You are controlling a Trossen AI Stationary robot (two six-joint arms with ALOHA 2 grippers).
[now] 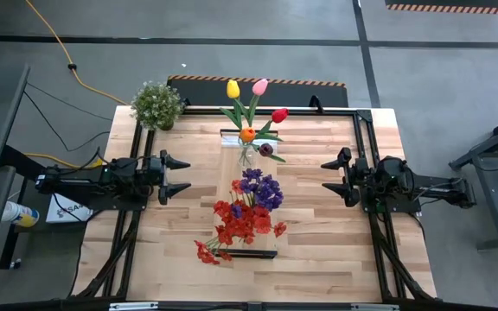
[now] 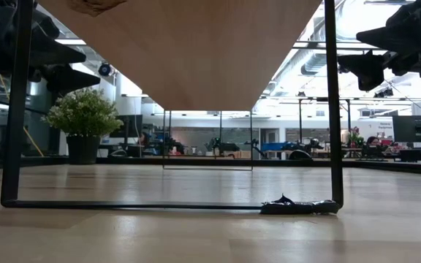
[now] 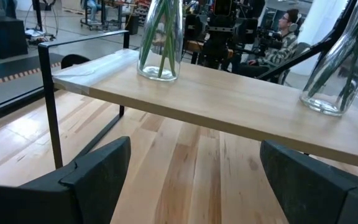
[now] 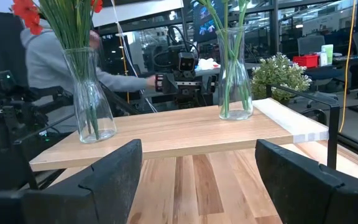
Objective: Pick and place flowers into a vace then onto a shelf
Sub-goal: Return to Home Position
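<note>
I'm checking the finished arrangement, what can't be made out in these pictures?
Low view: the shelf hides everything standing on it.
Left wrist view: top edge cuts off all blooms; only stems show.
High view: red and purple blooms cover the vase under them.
Right wrist view: top edge cuts the heads off the tulip vase.

Glass vase (image 3: 160, 43) and second vase (image 3: 331, 74) atop shelf (image 3: 229, 118)

We can read no text, number or brand in any view. A white box (image 1: 60, 210) beside the worktop (image 1: 318, 233) bears dark lettering, too small for us to decipher.
</note>
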